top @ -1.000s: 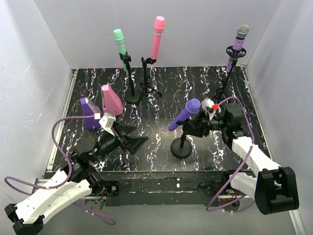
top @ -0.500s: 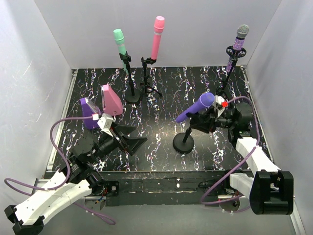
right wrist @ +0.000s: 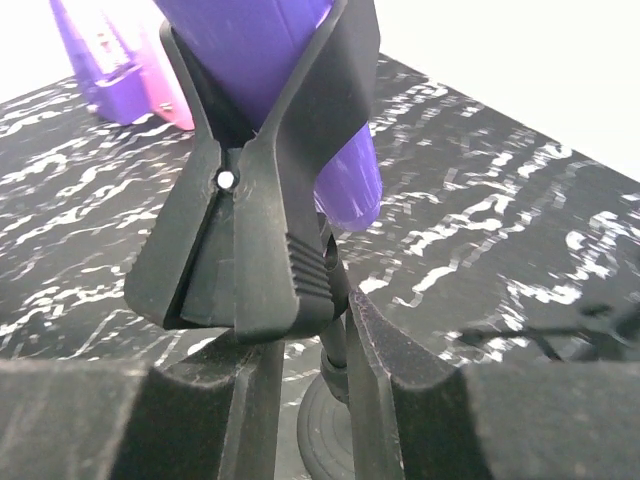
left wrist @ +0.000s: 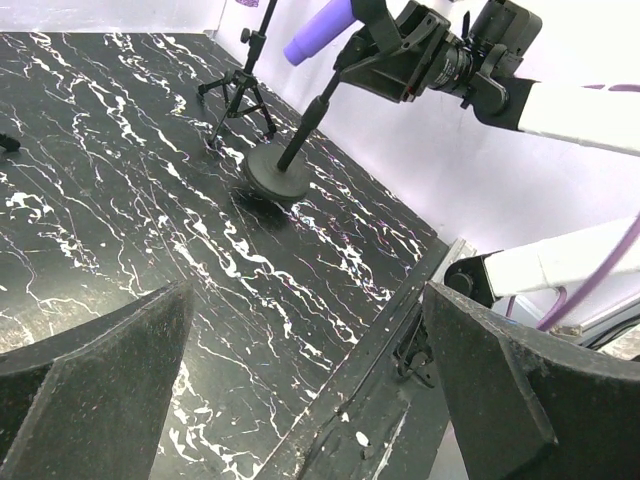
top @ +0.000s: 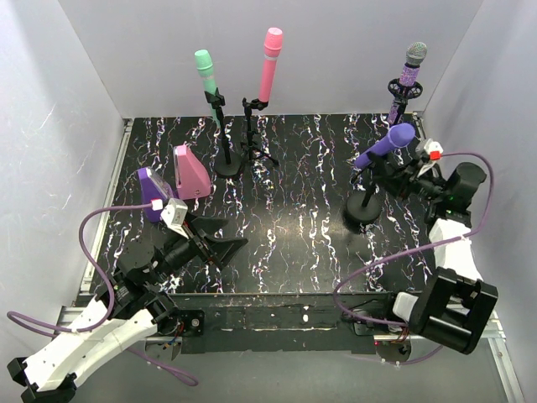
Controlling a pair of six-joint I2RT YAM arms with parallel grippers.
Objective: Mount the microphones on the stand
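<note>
The plain purple microphone (top: 386,144) sits tilted in the black clip (right wrist: 260,230) of a round-base stand (top: 362,210) at the right. My right gripper (top: 396,178) is shut on this stand's pole just under the clip, with the microphone (right wrist: 270,60) above my right fingers (right wrist: 400,400). The mint green microphone (top: 204,67), the pink microphone (top: 271,59) and the glittery purple microphone (top: 411,63) stand clipped upright on stands at the back. My left gripper (top: 222,239) is open and empty at the front left. Its wrist view shows the round-base stand (left wrist: 278,180) ahead.
A pink wedge (top: 191,172) and a purple wedge (top: 153,193) stand at the left, just behind my left gripper. White walls close in three sides; the right wall is close behind my right arm. A tripod stand (left wrist: 240,85) stands at the back right.
My right gripper has moved the round-base stand with the plain purple microphone from the front middle to the right and back. My left gripper has drawn back slightly.
</note>
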